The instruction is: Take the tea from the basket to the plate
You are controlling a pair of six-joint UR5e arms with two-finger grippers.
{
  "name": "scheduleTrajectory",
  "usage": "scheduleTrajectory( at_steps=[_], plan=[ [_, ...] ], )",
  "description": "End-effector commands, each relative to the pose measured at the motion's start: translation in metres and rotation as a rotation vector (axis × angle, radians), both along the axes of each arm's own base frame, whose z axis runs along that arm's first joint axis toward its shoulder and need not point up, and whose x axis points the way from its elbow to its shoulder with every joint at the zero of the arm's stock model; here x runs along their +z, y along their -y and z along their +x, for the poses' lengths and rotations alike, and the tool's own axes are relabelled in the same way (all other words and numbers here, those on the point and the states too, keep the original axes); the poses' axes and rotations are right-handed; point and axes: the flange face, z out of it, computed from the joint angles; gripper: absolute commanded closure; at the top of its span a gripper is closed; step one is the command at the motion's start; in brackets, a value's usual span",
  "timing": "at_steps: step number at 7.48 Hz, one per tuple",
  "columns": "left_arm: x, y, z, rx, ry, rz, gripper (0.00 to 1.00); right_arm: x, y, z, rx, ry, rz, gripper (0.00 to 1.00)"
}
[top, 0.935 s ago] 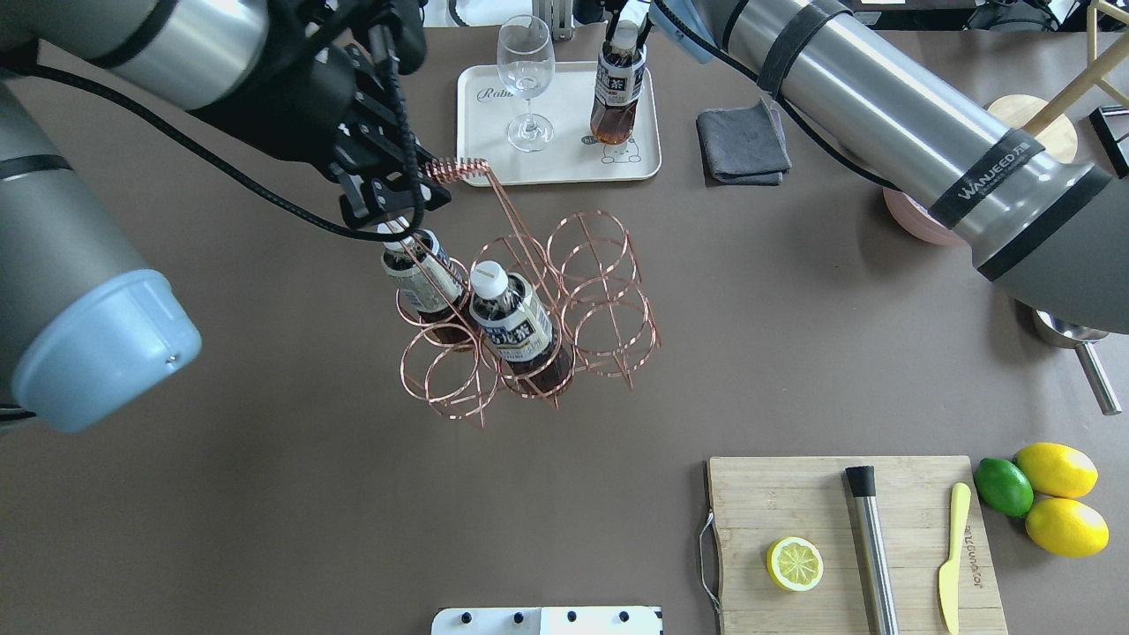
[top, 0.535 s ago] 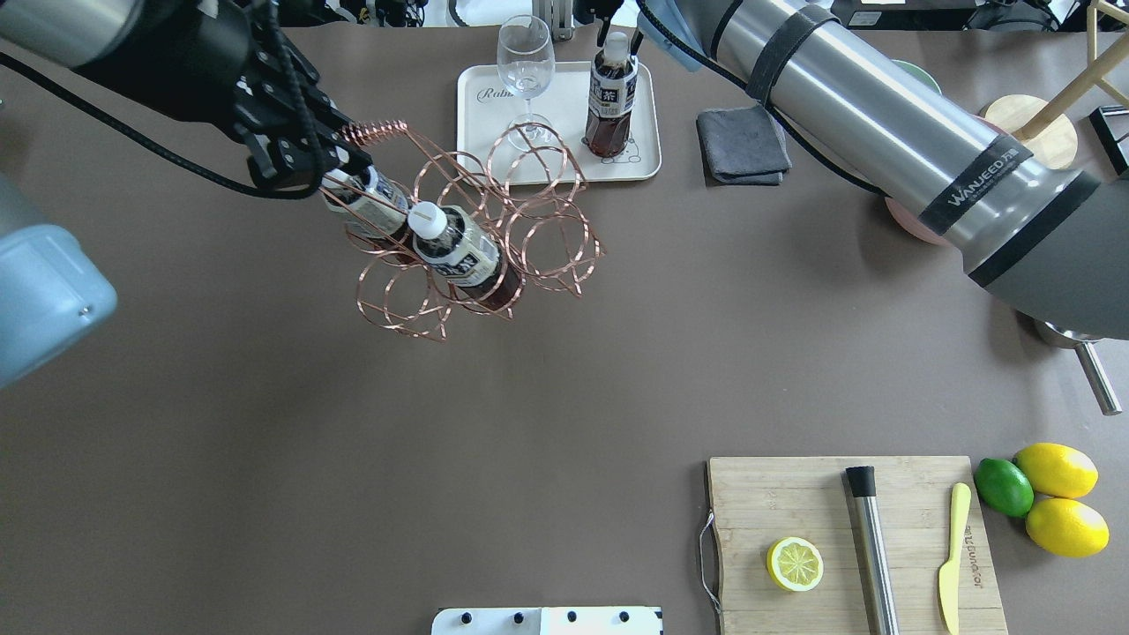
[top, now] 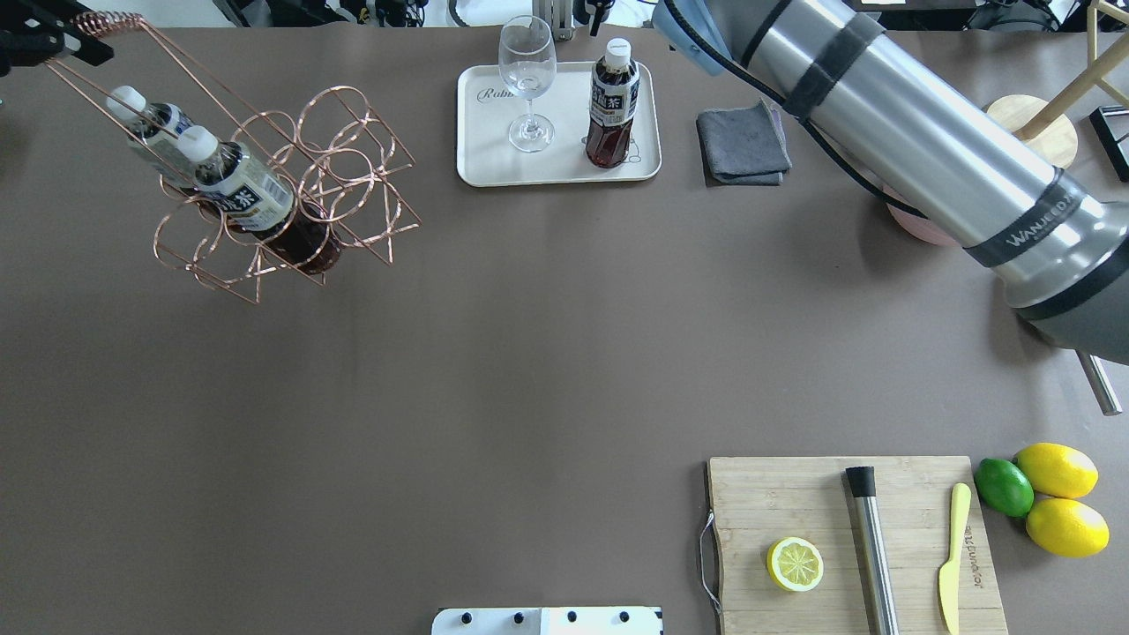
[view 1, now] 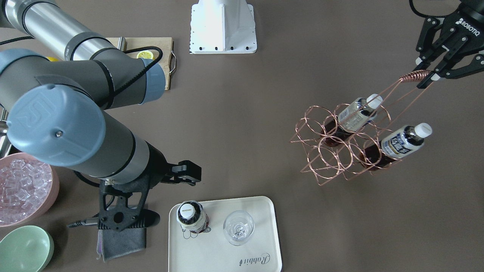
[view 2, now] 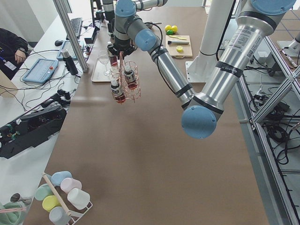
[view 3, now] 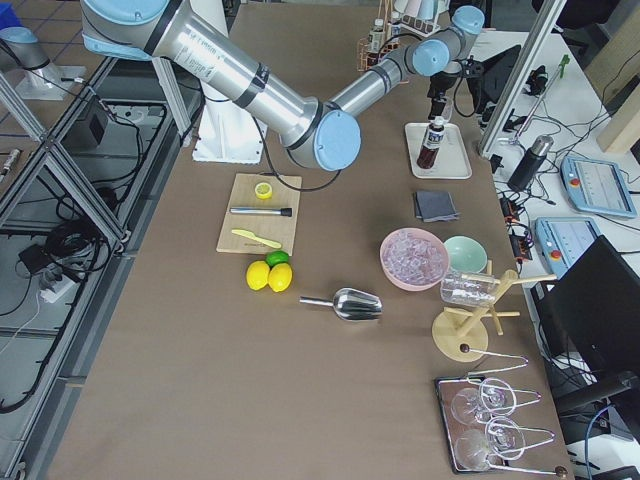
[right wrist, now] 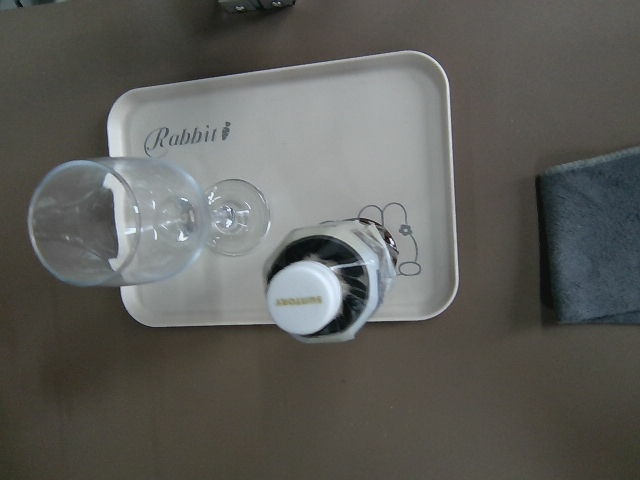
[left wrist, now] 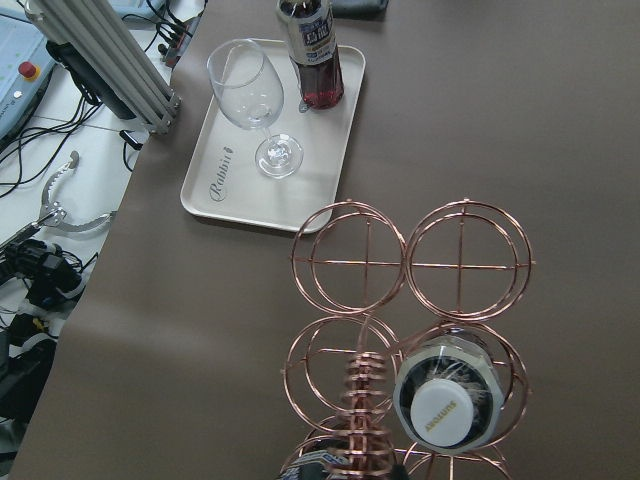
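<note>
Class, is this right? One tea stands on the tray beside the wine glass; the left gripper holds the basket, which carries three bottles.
Not quite. The overhead view shows only two bottles in the basket: the front bottle and the rear bottle. The rest holds: a tea stands on the tray beside the wine glass, and the left gripper holds the handle.

Rose-gold wire basket (top: pixel 291 190), dark-brown tea (top: pixel 612 110) with white cap, cream plate (top: pixel 489 141) with line-drawn rabbit, grey cloth (top: pixel 743 141)
</note>
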Motion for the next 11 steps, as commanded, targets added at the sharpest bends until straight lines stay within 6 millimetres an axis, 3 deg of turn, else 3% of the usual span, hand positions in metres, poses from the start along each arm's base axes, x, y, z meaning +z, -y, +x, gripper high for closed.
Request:
scheduleTrajectory(
  at_steps=[1,3,4,6,8,9,10,11],
  plan=[
    [0.034,0.026,-0.020,0.034,0.062,0.062,1.00,0.052,-0.057,0.064,-0.049,-0.043,0.044,0.00],
    [0.046,0.051,-0.028,0.063,0.107,0.119,1.00,0.128,-0.138,0.132,-0.054,-0.153,0.066,0.00],
    [0.051,0.070,-0.026,0.094,0.127,0.146,1.00,0.186,-0.176,0.188,-0.098,-0.185,0.099,0.00],
    [0.060,0.112,-0.023,0.128,0.152,0.149,1.00,0.312,-0.231,0.313,-0.085,-0.242,0.040,0.00],
    [0.065,0.150,-0.016,0.158,0.167,0.141,1.00,0.406,-0.302,0.393,-0.106,-0.255,-0.022,0.00],
    [0.069,0.166,-0.014,0.170,0.174,0.147,1.00,0.443,-0.318,0.425,-0.169,-0.242,0.026,0.00],
    [0.075,0.173,-0.015,0.168,0.175,0.136,1.00,0.478,-0.312,0.447,-0.148,-0.213,-0.012,0.00],
    [0.072,0.174,-0.015,0.161,0.172,0.127,1.00,0.480,-0.311,0.453,-0.132,-0.209,-0.008,0.00]
  ],
)
